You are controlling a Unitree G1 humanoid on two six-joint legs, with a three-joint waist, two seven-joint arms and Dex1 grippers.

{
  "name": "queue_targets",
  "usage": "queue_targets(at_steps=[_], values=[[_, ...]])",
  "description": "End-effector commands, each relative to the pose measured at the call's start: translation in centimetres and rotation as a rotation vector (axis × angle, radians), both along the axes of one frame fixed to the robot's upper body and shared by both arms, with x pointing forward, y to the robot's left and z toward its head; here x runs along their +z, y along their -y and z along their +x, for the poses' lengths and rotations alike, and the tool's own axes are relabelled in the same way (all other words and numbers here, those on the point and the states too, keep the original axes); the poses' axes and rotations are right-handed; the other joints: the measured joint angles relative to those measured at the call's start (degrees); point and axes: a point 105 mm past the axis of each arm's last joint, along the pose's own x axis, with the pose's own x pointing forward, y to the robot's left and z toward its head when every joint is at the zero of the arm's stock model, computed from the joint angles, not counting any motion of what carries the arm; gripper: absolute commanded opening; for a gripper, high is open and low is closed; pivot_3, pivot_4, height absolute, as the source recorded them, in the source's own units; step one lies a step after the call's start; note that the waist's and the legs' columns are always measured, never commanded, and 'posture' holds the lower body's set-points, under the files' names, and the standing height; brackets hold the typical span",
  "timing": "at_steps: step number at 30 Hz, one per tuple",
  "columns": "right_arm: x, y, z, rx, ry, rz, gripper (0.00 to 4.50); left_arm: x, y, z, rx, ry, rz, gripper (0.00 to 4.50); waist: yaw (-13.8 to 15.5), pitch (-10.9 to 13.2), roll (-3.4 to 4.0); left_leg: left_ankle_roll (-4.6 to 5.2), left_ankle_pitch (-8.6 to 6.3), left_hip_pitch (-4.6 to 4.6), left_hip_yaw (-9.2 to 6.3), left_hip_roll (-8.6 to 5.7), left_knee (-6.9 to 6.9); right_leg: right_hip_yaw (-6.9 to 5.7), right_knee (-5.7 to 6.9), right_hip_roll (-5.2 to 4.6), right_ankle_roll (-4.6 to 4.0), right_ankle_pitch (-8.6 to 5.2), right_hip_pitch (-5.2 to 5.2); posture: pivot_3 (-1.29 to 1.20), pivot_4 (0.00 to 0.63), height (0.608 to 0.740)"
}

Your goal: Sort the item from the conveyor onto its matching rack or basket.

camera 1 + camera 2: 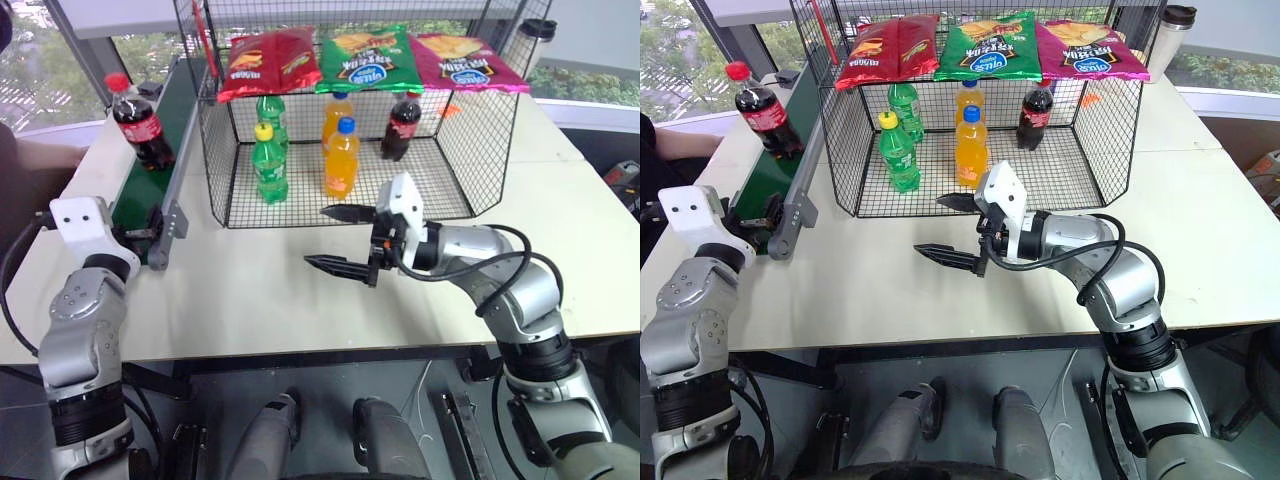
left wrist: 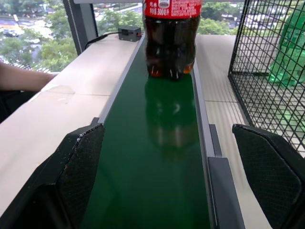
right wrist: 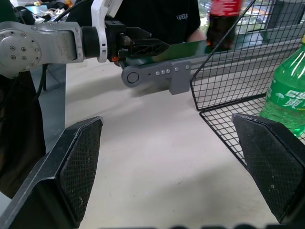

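The item, a small cola bottle with a red cap and label, stands upright on the dark green conveyor at the table's left side. My left gripper hovers open at the belt's near end, pointing along the belt, with the bottle well ahead of its fingertips. The black wire-mesh basket stands behind the table's middle. Over the bare table in front of the basket, my right gripper is open, points left and holds nothing. In the right wrist view, the left gripper sits at the conveyor's end.
Inside the basket stand green soda bottles, orange soda bottles and another cola bottle. Three chip bags lie on its top shelf. A person's arm rests left of the conveyor. A lidded cup stands at the back right.
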Motion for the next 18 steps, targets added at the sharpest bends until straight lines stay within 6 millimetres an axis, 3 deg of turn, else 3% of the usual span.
queue_targets(at_steps=[1, 6, 18], values=[[1.02, -0.29, -0.19, 0.006, 0.050, 0.021, 4.49, 1.10, -0.33, 0.20, 0.031, 0.047, 0.026, 4.50, 0.00, 0.00, 0.00, 0.00, 0.00, 0.00, 0.00, 0.00, 0.00, 0.00, 0.00, 0.00, 0.00, 0.00, 0.00, 0.00, 0.150, 0.738], [0.94, -0.17, -0.11, -0.008, 0.047, 0.025, 4.49, 1.38, -0.95, 0.37, 0.078, 0.061, 0.062, 4.50, 0.03, 0.00, 0.00, 0.00, 0.00, 0.00, 0.00, 0.00, 0.00, 0.00, -0.01, -0.01, 0.00, 0.00, 0.00, 0.00, 0.150, 0.738], [0.92, 0.01, -0.18, -0.025, 0.049, 0.026, 4.49, 1.73, -0.20, 0.86, 0.040, 0.077, 0.048, 4.50, -0.02, 0.00, 0.00, 0.00, 0.00, 0.00, 0.00, 0.00, -0.01, 0.00, -0.01, 0.00, 0.00, 0.00, -0.01, 0.00, 0.150, 0.738]])
